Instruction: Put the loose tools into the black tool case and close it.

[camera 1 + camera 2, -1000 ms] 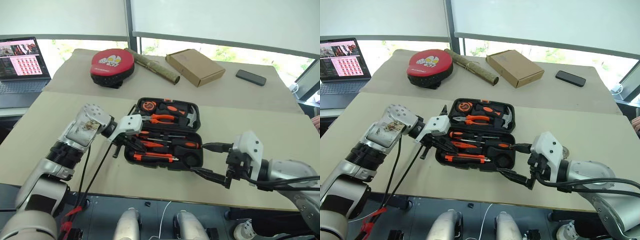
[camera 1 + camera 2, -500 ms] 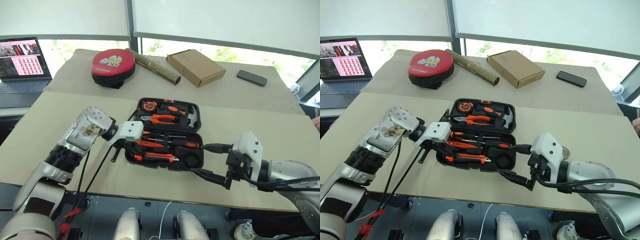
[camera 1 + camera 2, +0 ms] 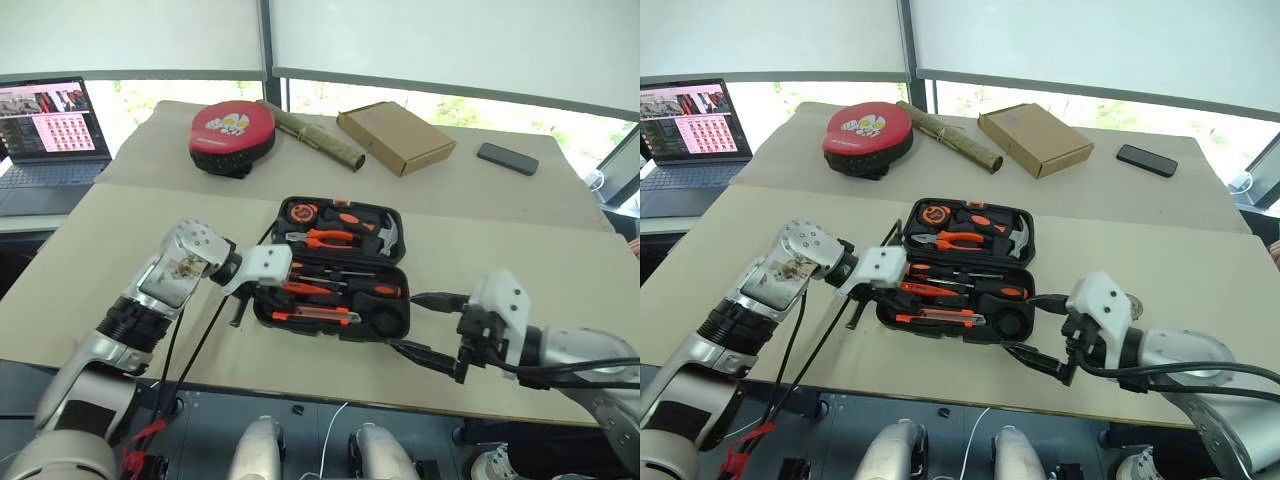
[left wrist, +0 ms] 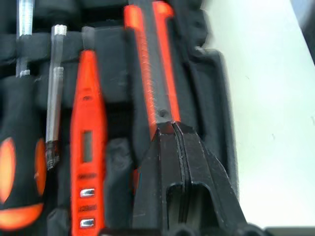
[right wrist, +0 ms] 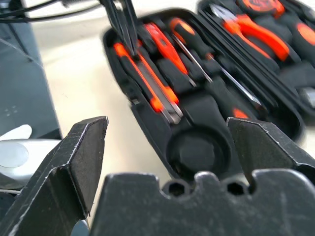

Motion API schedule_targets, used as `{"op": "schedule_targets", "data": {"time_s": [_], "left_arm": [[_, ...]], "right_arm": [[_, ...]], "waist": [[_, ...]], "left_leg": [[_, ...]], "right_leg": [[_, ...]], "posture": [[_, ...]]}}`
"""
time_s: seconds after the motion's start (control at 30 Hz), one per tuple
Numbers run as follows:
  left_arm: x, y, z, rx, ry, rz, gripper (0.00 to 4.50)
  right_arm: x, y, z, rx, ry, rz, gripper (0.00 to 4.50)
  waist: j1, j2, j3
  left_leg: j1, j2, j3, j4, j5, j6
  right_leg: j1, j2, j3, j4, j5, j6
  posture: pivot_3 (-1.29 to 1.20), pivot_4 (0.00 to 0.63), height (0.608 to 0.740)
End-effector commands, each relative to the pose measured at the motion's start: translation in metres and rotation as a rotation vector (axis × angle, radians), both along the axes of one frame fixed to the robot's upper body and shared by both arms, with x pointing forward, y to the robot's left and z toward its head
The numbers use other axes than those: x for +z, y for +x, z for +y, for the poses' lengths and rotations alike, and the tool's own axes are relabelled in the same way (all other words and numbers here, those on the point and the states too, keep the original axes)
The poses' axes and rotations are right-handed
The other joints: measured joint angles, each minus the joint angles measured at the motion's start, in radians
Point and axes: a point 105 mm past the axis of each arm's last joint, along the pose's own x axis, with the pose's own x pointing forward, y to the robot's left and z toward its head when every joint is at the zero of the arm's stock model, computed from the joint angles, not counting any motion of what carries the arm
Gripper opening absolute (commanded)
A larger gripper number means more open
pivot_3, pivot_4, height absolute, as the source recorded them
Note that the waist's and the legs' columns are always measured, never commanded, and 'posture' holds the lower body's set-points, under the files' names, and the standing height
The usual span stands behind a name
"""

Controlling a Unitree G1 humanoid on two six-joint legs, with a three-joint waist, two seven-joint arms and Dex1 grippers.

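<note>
The black tool case (image 3: 383, 322) lies open on the table, lid flat behind the base. In its base sit the loose tools: the utility knife (image 4: 152, 64) along the near edge, the thin orange tester screwdriver (image 4: 86, 123) and a black-and-orange screwdriver (image 4: 15, 162) beside it. My left gripper (image 3: 272, 292) is shut and empty at the case's near left end, its fingertips (image 4: 170, 129) resting on the knife. My right gripper (image 3: 425, 325) stands open just right of the case, nothing between its fingers (image 5: 83, 142). A round recess (image 5: 197, 147) in front of it is bare.
The lid half holds orange-handled pliers (image 3: 325, 238), a hammer (image 3: 385, 232) and a tape measure (image 3: 300, 212). At the back lie a red-and-black round pad (image 3: 230, 130), a rolled bundle (image 3: 315, 135), a cardboard box (image 3: 395, 135) and a phone (image 3: 507, 157). A laptop (image 3: 50, 125) stands far left.
The whole picture has shifted a little. My right gripper has kept its place beside the case, still open. The left gripper stays shut over the knife.
</note>
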Motion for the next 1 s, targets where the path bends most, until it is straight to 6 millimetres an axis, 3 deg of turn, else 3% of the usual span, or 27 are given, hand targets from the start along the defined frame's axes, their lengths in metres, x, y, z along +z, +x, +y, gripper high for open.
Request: {"op": "schedule_targets", "data": {"time_s": [0.03,0.13,0.2,0.33,0.4,0.57,0.67,0.87,1.0], "left_arm": [[0.044,0.002,0.003,0.083,-0.209,-0.001,0.66],[0.077,-0.004,0.004,0.11,-0.435,-0.001,1.89],[0.086,-0.012,0.007,0.108,-0.496,0.043,2.57],[0.077,-0.034,0.009,0.058,-0.452,0.117,4.08],[0.073,-0.039,0.009,0.048,-0.44,0.124,4.47],[0.068,-0.042,0.005,0.024,-0.404,0.084,4.47],[0.058,-0.045,0.004,-0.003,-0.349,0.029,4.47],[0.051,-0.044,0.0,0.009,-0.327,-0.01,4.47],[0.051,-0.045,0.0,0.012,-0.328,-0.015,4.47]], "right_arm": [[0.011,-0.005,-0.045,-0.2,0.027,-0.008,4.5],[0.008,-0.023,-0.092,-0.37,0.002,0.039,4.5],[0.004,-0.04,-0.114,-0.438,-0.022,0.084,4.5],[0.0,-0.053,-0.135,-0.485,-0.044,0.135,4.5],[-0.001,-0.048,-0.139,-0.483,-0.055,0.136,4.5],[-0.006,-0.024,-0.138,-0.447,-0.09,0.125,4.5],[-0.017,0.007,-0.129,-0.393,-0.128,0.135,4.5],[-0.034,0.045,-0.123,-0.384,-0.182,0.123,4.5],[-0.046,0.061,-0.119,-0.377,-0.22,0.13,4.5]], "waist": [[-0.004,0.0,0.0],[-0.006,0.001,0.0],[-0.007,0.002,0.0],[-0.02,0.003,0.0],[-0.028,0.003,0.0],[-0.033,0.002,0.0],[-0.037,0.003,0.0],[-0.022,0.004,0.001],[-0.022,0.004,0.002]], "left_leg": [[-0.001,0.0,0.0,0.0,0.0,0.0],[0.0,0.0,-0.001,-0.001,0.0,0.0],[0.001,0.001,-0.001,-0.001,0.0,0.0],[0.004,0.0,0.0,-0.001,0.0,0.0],[0.005,0.0,0.0,-0.002,0.0,0.0],[0.007,0.0,0.0,-0.001,0.0,0.0],[0.009,0.0,0.001,-0.002,0.0,0.0],[0.011,-0.001,0.001,-0.005,0.0,0.0],[0.011,-0.001,0.002,-0.005,0.0,0.001]], "right_leg": [[-0.001,0.0,0.0,0.0,0.0,0.0],[-0.001,0.0,0.0,0.0,0.0,0.0],[0.0,0.001,0.0,0.0,0.0,0.0],[0.002,0.001,0.001,0.0,0.0,0.0],[0.003,0.001,0.002,0.0,-0.001,0.0],[0.005,0.001,0.003,-0.001,-0.002,0.001],[0.006,0.001,0.004,-0.002,-0.001,0.0],[0.009,0.001,0.004,-0.005,-0.001,0.0],[0.01,0.0,0.004,-0.007,-0.001,0.001]], "posture": [[0.0,0.15,0.74],[0.0,0.15,0.74],[0.0,0.15,0.74],[0.0,0.15,0.74],[0.0,0.15,0.74],[0.0,0.15,0.74],[0.0,0.15,0.74],[0.0,0.15,0.74],[0.0,0.15,0.74]]}}
